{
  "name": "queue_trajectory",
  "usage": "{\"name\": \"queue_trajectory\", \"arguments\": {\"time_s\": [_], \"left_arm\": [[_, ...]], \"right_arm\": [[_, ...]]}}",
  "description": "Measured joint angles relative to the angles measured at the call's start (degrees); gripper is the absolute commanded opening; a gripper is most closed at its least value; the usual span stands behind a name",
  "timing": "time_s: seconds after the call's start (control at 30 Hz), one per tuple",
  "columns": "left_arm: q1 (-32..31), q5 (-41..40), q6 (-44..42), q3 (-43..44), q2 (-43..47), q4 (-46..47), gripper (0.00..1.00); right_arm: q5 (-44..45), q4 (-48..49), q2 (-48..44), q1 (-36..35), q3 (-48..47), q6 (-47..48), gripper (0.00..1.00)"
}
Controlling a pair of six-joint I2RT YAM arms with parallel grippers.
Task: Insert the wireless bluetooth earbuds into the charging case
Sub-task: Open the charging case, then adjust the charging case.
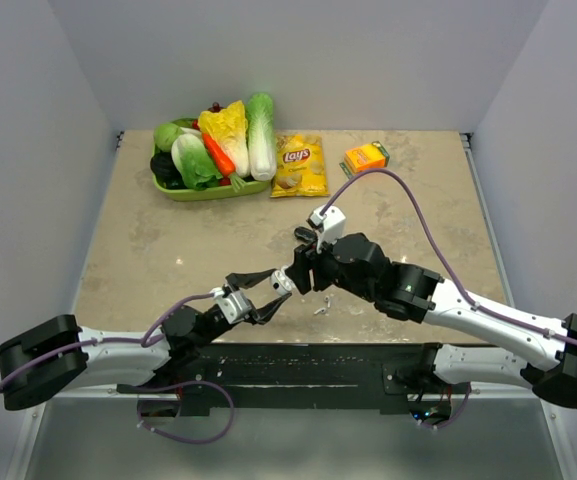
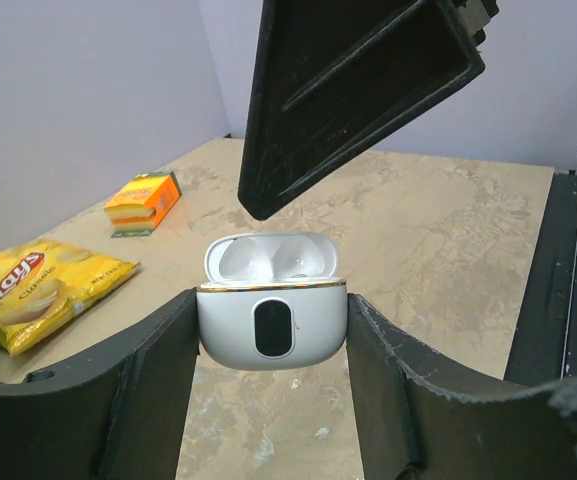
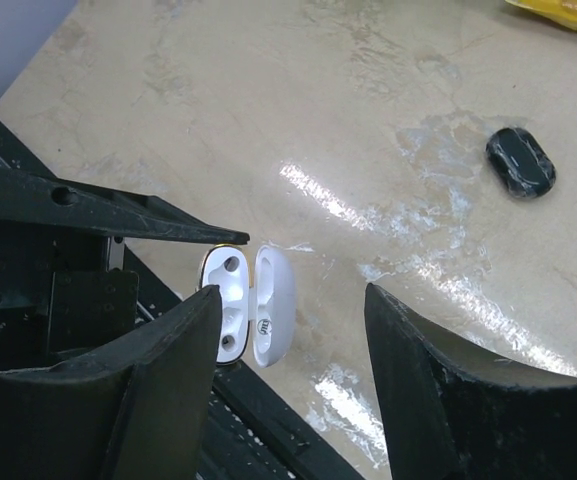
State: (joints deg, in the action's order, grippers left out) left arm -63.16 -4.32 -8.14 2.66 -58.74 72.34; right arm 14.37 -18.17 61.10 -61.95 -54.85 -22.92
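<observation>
**Fetch an earbud and seat it in the open case**

My left tool (image 2: pixel 272 300) is clamped on the case (image 2: pixel 272 345), one finger against each side. The lid (image 2: pixel 268 258) is tipped back, and both seats inside look bare and white. My right tool (image 3: pixel 293 292) is at the case with its fingers spread and the open case between them.

Two earbuds (image 3: pixel 520 162), small and white, lie on the desk (image 3: pixel 368 80) well apart from the case. I can see both of them in the top view.

As I judge it, the step now is the pickup. I would hold the left grip firm and the case mouth upward, so the target does not wander. The right tool should travel to one earbud and come down until the fingertips nearly touch the desk. It should pinch across the earbud's narrow width. The piece is far smaller than my fingers, so a closure that is off centre could flick it away. Back at the case, I would line the earbud's long axis up with one seat and lower it slowly, staying clear of the lid.

As for writing, the yellow chip bag (image 2: pixel 38 285) reads "Lay's Classic". The orange box (image 2: pixel 143 203) beside it shows coloured stripes but no text I can read. The case front bears a dark oval with no lettering I can make out.
</observation>
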Motion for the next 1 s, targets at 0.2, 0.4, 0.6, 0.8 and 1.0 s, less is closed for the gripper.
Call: {"name": "queue_trajectory", "arguments": {"time_s": [0.2,0.4,0.6,0.8,1.0], "left_arm": [[0.0,-1.1,0.0,0.0,0.0,0.0,0.0],[-0.4,-8.3,1.0,0.0,2.1,0.1,0.0],[-0.4,-14.4,5.7,0.0,2.3,0.4,0.0],[-0.3,-14.8,11.0,0.0,0.7,0.5,0.0],[0.2,-9.1,11.5,0.0,-5.6,0.1,0.0]], "right_arm": [[3.6,1.4,-1.8,0.0,1.6,-0.9,0.59],[13.2,2.3,-10.1,2.6,8.1,-3.7,0.57],[14.4,2.8,-10.4,5.3,20.9,-7.9,0.56],[14.8,2.3,-13.1,5.3,25.3,-10.1,0.58],[14.7,3.2,-12.6,5.3,23.9,-10.1,0.59]]}}
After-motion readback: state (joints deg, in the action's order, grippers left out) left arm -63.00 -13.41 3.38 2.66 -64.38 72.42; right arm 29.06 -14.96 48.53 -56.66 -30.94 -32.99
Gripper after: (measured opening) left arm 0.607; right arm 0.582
